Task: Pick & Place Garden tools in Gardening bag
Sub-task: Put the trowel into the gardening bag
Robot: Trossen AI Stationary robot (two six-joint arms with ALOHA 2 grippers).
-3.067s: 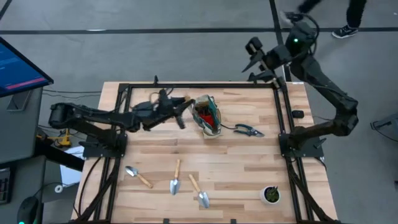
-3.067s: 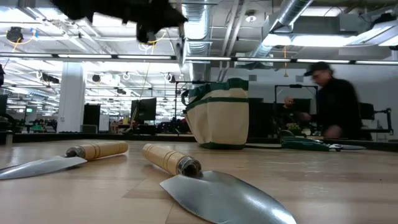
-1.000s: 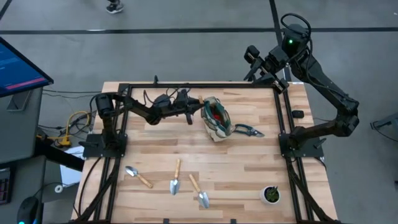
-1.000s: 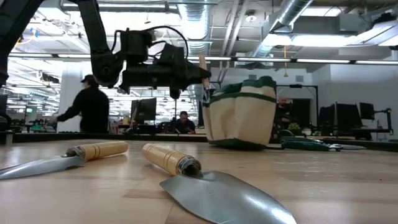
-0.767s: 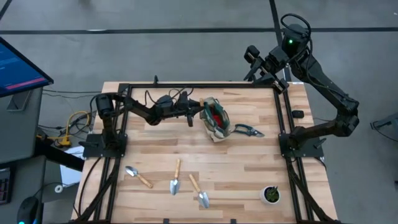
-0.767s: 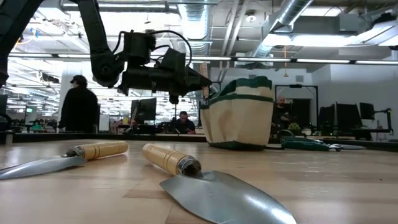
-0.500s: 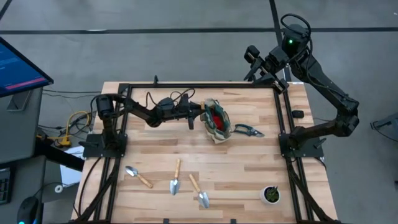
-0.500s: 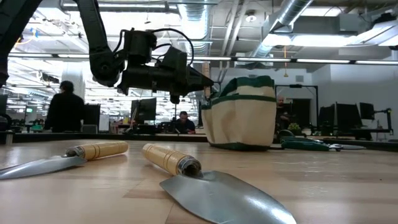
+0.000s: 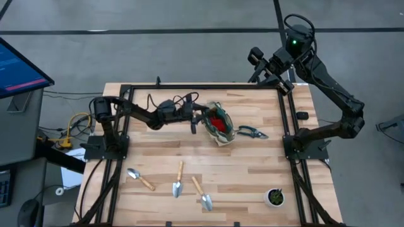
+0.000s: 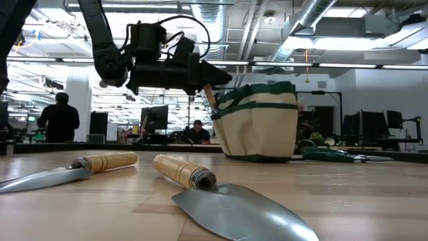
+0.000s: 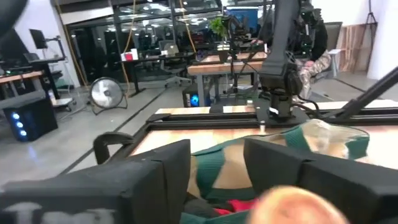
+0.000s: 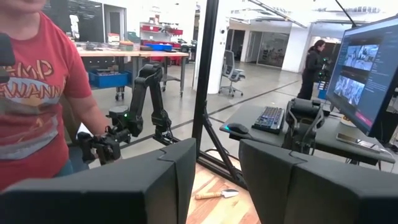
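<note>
The left tool [image 9: 201, 118] sits at the 9 o'clock edge of the gardening bag [image 9: 218, 123], which stands upright toward 12 o'clock on the surface [image 9: 252, 170]. A wooden-handled trowel [image 10: 208, 96] leans out of the bag's mouth beside the tool tips. In the left wrist view the fingers [image 11: 155, 171] stand apart with the handle end between them, so the tool looks released or releasing.

Risk: the handle leans on the rim; if the left tool withdraws while brushing it, the trowel could be dragged out or the light bag tipped over.

Three more trowels [image 9: 178, 184] lie near 6 o'clock, and the pruning shears [image 9: 254, 132] lie just at the bag's 3 o'clock side.

The right tool [image 9: 262, 60] waits past the 1 o'clock corner, fingers apart, grasping nothing.
</note>
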